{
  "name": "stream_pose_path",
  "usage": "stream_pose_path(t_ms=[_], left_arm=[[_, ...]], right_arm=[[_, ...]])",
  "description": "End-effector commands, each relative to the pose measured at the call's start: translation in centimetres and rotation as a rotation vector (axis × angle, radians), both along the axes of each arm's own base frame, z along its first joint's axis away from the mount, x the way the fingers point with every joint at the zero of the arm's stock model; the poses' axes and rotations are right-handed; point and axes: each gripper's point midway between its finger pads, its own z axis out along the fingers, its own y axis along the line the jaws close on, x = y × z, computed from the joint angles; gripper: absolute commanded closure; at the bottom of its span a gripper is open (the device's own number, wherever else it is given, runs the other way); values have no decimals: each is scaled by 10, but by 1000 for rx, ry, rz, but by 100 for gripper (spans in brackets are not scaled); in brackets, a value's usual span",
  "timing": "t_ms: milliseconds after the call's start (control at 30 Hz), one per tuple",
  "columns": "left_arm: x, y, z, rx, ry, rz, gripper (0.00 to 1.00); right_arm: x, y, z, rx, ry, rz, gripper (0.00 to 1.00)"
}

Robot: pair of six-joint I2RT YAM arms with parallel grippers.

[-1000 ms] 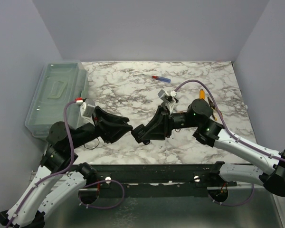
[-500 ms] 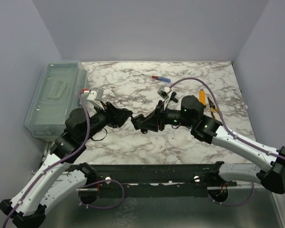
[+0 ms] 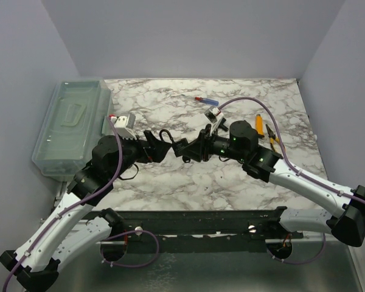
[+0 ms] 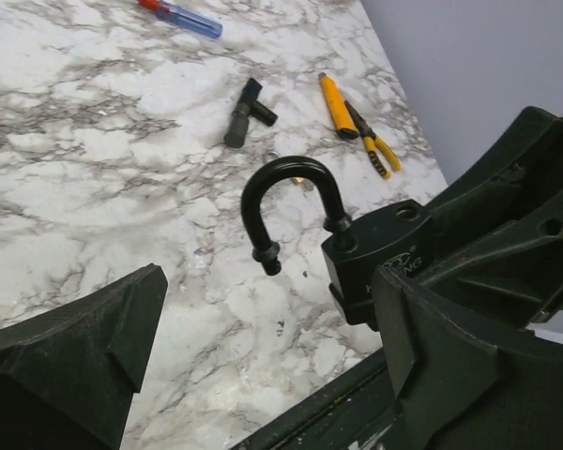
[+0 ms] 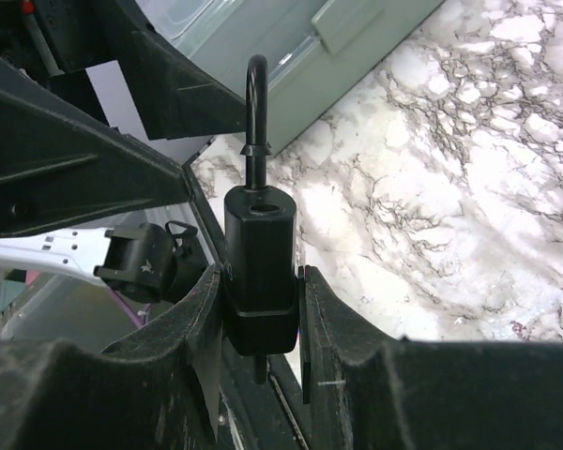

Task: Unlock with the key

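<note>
A black padlock (image 5: pixel 260 253) hangs above the marble table, with my right gripper (image 5: pixel 260 305) shut on its body. Its shackle (image 4: pixel 286 187) is raised, and one end hangs free of the body (image 4: pixel 385 253). My left gripper (image 4: pixel 272 366) is open just beside the lock, its fingers (image 4: pixel 84 347) spread wide with nothing between them. In the top view the two grippers meet at the lock (image 3: pixel 182 148) over the table's middle. A short stem (image 5: pixel 262 364) sticks out under the lock body. I cannot tell whether it is the key.
A clear plastic bin (image 3: pixel 73 125) stands at the left edge. A red and blue screwdriver (image 3: pixel 205 100) lies toward the back, and yellow-handled pliers (image 3: pixel 261 125) lie at the right. A small black T-shaped piece (image 4: pixel 244 111) lies on the marble beyond the lock.
Both arms moved away from the near edge toward the table's middle, carrying the lock. My left gripper went from partly closed to wide open. The right grip stayed the same.
</note>
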Motion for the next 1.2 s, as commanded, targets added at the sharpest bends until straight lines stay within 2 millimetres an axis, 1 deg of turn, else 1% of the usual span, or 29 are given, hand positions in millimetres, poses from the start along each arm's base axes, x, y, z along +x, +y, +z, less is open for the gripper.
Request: stream_pose_path(t_ms=[0,100,167,233,367,467,500,567,633,767,933,1000,1167], left_arm=[[7,24,10,80,-48,100,1],[13,37,9,137,-72,159,1],[18,46,6,179,-87,202,1],[24,55,1,225,-95,251,1],[32,72,-14,300,-88,337,1],[34,80,-22,326,-92,375,1],[34,82,-25,329,-92,383,1],[32,84,-27,323,-95,389,1],[30,87,-26,315,-103,396,1],[29,92,-24,302,-120,418,1],[30,90,-27,311,-112,412,1],[30,89,-28,310,-112,409,1],[31,88,-30,312,-109,404,1]], right_arm=[[8,-3,28,72,-79,-46,100],[10,-6,17,48,-61,-65,100],[13,-10,6,26,-38,-96,100],[17,-13,-7,6,-4,-136,100],[26,-16,-39,-32,89,-216,100],[33,-11,-65,-63,153,-240,100],[35,-6,-70,-61,165,-233,100],[40,3,-87,-78,201,-211,100],[45,13,-97,-82,227,-186,100],[64,25,-112,-77,285,-178,100],[94,38,-127,-26,357,-154,100],[108,41,-134,-6,386,-146,100],[144,39,-153,51,474,-154,100]])
